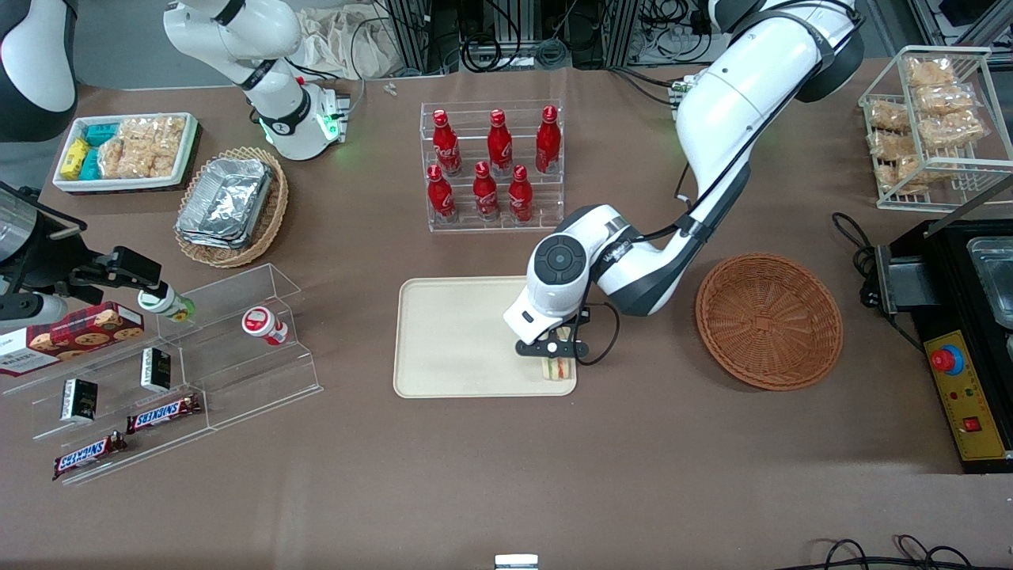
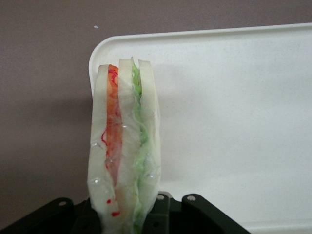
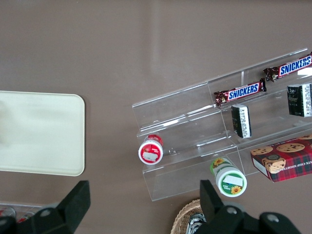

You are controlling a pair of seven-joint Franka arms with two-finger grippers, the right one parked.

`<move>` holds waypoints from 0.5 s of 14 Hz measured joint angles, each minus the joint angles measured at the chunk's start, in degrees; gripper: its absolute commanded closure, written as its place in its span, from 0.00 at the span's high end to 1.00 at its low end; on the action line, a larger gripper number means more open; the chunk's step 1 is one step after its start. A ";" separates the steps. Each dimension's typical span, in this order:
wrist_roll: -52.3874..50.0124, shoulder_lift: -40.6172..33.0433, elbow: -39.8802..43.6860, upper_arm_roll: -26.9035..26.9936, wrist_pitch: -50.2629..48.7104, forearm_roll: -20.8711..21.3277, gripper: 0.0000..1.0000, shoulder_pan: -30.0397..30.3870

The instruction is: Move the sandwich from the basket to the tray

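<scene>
The sandwich (image 1: 558, 368), a wedge of white bread with orange-red and green layers in clear wrap, stands upright at the corner of the cream tray (image 1: 443, 340) nearest the front camera, on the working arm's side. My left gripper (image 1: 552, 348) is directly above it and shut on it. In the left wrist view the sandwich (image 2: 124, 141) sticks out from between the black fingers (image 2: 163, 214) of the gripper (image 2: 124, 217), over the tray's rounded corner (image 2: 234, 97). The round reddish-brown basket (image 1: 768, 321) lies empty beside the tray, toward the working arm's end.
A clear rack of red bottles (image 1: 495, 166) stands farther from the camera than the tray. A tan basket of foil trays (image 1: 229, 202) and an acrylic snack shelf (image 1: 237, 340) lie toward the parked arm's end. A black machine (image 1: 965, 332) sits near the basket.
</scene>
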 measured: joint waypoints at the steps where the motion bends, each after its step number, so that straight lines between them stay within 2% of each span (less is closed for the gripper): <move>1: -0.54 0.12 0.00 0.00 0.73 0.03 0.18 -0.01; 5: -2.50 1.68 0.00 0.00 3.45 0.21 0.23 -0.08; 7: -2.77 2.46 0.01 0.00 3.94 0.27 0.34 -0.12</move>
